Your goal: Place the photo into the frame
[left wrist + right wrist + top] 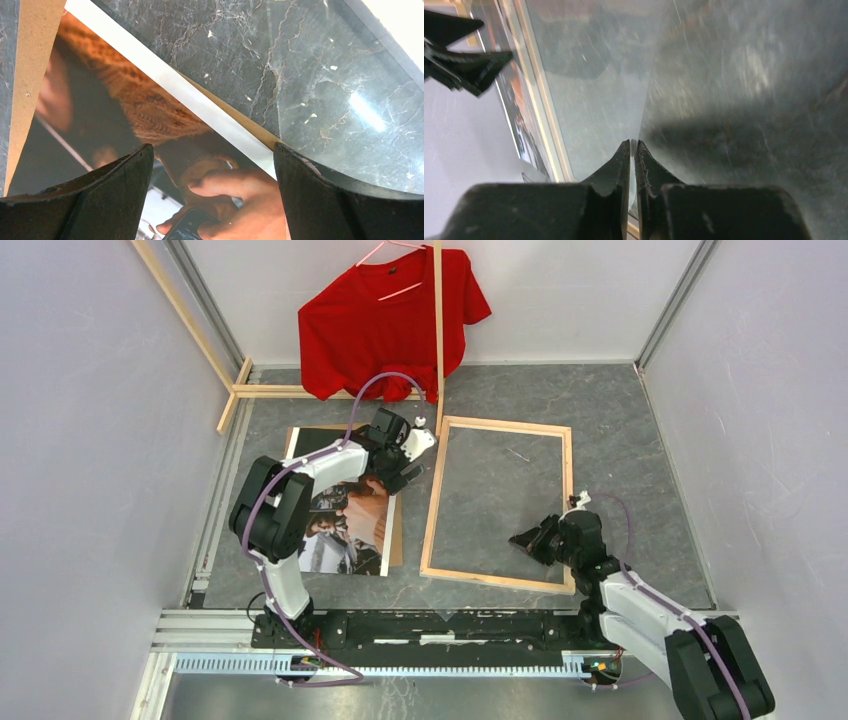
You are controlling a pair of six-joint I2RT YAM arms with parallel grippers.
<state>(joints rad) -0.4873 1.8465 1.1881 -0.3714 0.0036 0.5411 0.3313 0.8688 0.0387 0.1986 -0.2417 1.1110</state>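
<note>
Your photo (340,530) lies picture side up on the left half of the desk (630,490). Its long axis runs near to far, tipped slightly so the far end leans right. It rests on a brown cardboard sheet (32,65) that shows along its far and right edges. No writing on the print can be read.

The frame (434,500) lies flat just right of the photo, bare wood up. Its long axis also runs near to far, with the same slight lean, and dark marble shows through it.

Your left claw (212,147) stands wide over the photo's far right corner, with 1 finger (115,195) above the print.

Your right claw (633,142) sits inside the frame by its near right corner. It is narrowed to a slit on the edge of a thin clear sheet (589,85).

Behind both, a red T-shirt (390,330) hangs on a rack of pale wooden poles (438,330). 1 pole comes down just beside the frame's far left corner.
</note>
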